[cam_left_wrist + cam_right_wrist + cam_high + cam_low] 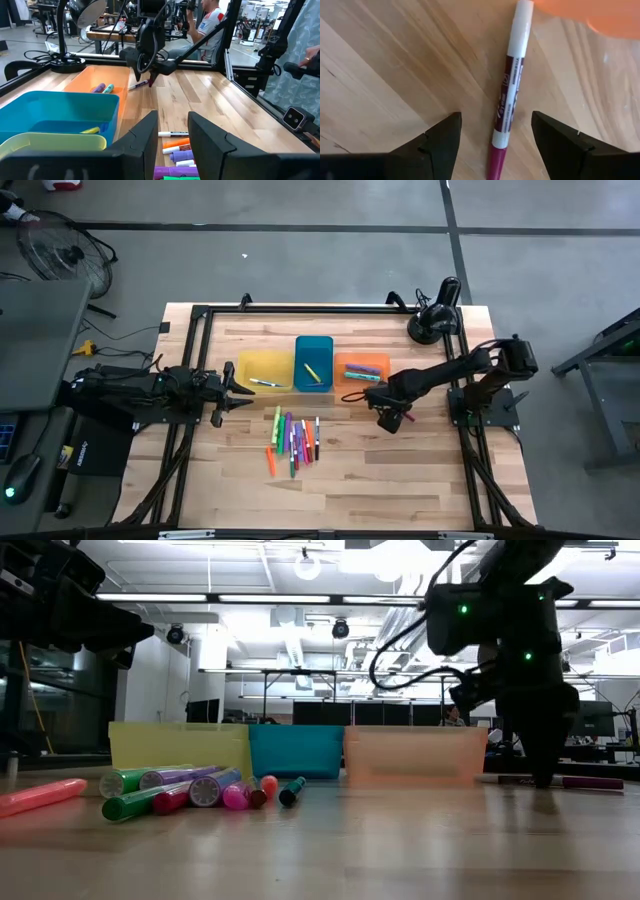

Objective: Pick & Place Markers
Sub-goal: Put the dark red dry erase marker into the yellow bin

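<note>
A loose heap of coloured markers [293,438] lies flat on the wooden table near its middle, in front of a yellow tray [262,362], a blue tray [313,348] and an orange tray [361,360]; each tray holds a marker or two. One maroon-and-white marker [512,85] lies alone on the table just in front of the orange tray. My right gripper [496,120] points down over it, open, one finger on each side of the marker and apart from it. My left gripper [172,135] waits level at the table's left, open, with nothing between its fingers.
A black desk lamp [435,320] stands at the table's back right corner. A black metal frame [200,320] runs round the table's edges. Bare wood lies in front of the heap. A person [210,20] is in the room beyond the table.
</note>
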Motion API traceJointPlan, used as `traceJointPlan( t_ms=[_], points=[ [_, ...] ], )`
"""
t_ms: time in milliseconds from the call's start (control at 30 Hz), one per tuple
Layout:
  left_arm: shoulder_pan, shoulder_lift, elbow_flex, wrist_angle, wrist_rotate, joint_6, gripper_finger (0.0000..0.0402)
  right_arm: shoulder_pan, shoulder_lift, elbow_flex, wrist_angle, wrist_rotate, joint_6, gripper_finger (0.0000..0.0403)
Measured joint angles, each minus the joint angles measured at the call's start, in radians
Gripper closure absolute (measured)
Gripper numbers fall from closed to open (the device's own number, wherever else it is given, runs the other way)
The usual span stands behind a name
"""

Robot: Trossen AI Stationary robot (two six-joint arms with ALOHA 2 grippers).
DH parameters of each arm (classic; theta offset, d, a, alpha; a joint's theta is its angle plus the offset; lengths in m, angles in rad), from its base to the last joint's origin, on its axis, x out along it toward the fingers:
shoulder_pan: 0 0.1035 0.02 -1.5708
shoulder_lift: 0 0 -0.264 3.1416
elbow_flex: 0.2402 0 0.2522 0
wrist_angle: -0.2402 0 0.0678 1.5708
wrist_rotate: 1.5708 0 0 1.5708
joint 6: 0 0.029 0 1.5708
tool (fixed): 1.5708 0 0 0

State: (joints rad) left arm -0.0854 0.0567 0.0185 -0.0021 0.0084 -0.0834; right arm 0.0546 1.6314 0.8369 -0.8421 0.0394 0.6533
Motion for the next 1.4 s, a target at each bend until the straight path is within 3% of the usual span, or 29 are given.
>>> traceJointPlan(
  t_ms=[500, 1400],
  points=[
    [0.0, 0.0, 0.0, 0.0, 0.0, 0.0, 0.0298, -0.009, 0.017, 0.0, 0.035, -0.049, 0.044, 0.019],
    [0.0, 0.0, 0.0, 0.0, 0.0, 0.0, 0.0298, 0.046, 0.076, 0.004, 0.071, -0.08, 0.15, 0.0324]
  ],
)
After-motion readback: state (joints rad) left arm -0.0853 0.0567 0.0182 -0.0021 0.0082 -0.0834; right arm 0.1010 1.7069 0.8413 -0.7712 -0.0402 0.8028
